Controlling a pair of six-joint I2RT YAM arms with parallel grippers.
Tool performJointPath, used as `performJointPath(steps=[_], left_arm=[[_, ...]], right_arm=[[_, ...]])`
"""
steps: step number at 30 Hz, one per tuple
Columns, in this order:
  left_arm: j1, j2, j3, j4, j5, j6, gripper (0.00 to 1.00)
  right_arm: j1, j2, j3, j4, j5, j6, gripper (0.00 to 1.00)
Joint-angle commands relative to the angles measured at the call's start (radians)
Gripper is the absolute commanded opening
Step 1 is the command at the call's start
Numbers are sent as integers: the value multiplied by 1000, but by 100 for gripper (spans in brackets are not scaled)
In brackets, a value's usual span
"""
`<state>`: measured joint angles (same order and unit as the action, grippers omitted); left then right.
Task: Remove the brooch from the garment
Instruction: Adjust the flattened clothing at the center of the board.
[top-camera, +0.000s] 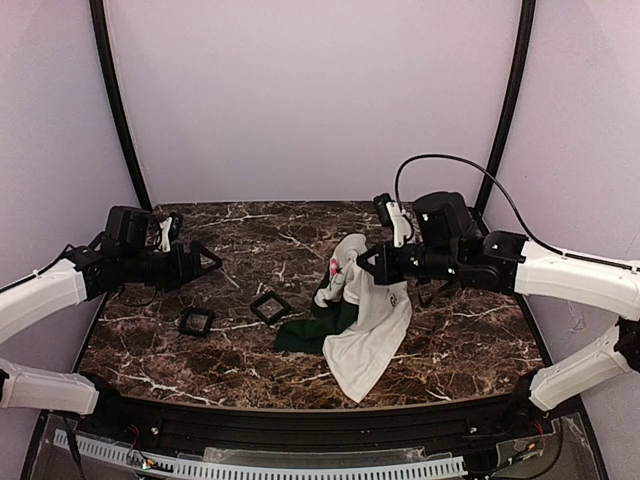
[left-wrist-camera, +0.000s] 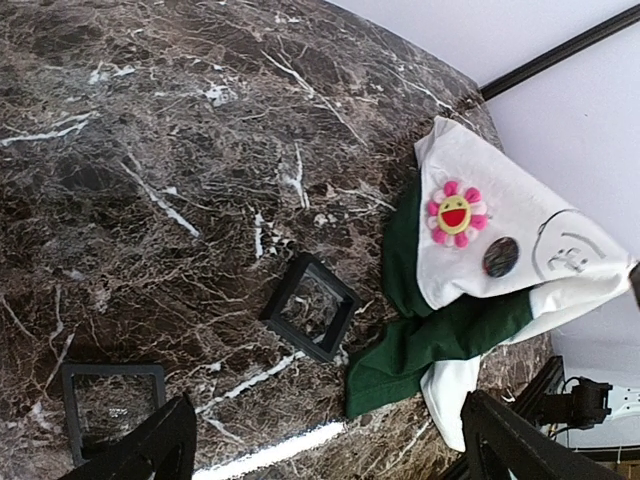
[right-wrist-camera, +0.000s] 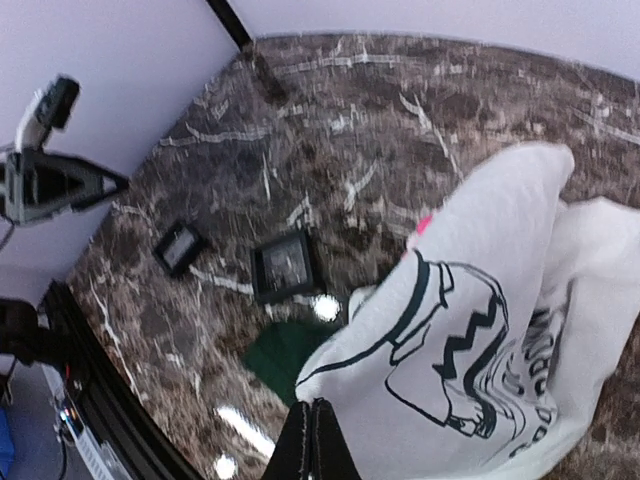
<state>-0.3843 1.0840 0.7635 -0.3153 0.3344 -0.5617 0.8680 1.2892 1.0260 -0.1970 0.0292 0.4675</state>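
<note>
The garment (top-camera: 372, 325), a white T-shirt with a black cartoon print and dark green trim, hangs lifted at its top with its lower part draped on the marble table. My right gripper (top-camera: 368, 262) is shut on the shirt's upper edge; in the right wrist view its fingertips (right-wrist-camera: 315, 440) pinch the white cloth (right-wrist-camera: 480, 330). The brooch (left-wrist-camera: 456, 213), a pink and white flower with a yellow-green smiling centre, is pinned to the raised cloth (left-wrist-camera: 500, 180) and faces left (top-camera: 333, 268). My left gripper (top-camera: 205, 262) hovers open, left of the shirt and apart from it, with nothing between its fingers (left-wrist-camera: 150, 450).
Two small black square frames (top-camera: 269, 306) (top-camera: 196, 321) lie on the marble table (top-camera: 450, 330) between the left gripper and the shirt. A dark round badge (left-wrist-camera: 500, 256) sits on the cloth just below the brooch. The table's front edge (top-camera: 300, 405) runs near the arm bases.
</note>
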Motion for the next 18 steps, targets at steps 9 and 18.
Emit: performJointPath(steps=[9, 18], left_arm=[[-118, 120, 22, 147, 53, 13, 93], [-274, 318, 120, 270, 46, -30, 91]], right_arm=[[58, -253, -353, -422, 163, 499, 0], [59, -226, -201, -456, 265, 390, 65]])
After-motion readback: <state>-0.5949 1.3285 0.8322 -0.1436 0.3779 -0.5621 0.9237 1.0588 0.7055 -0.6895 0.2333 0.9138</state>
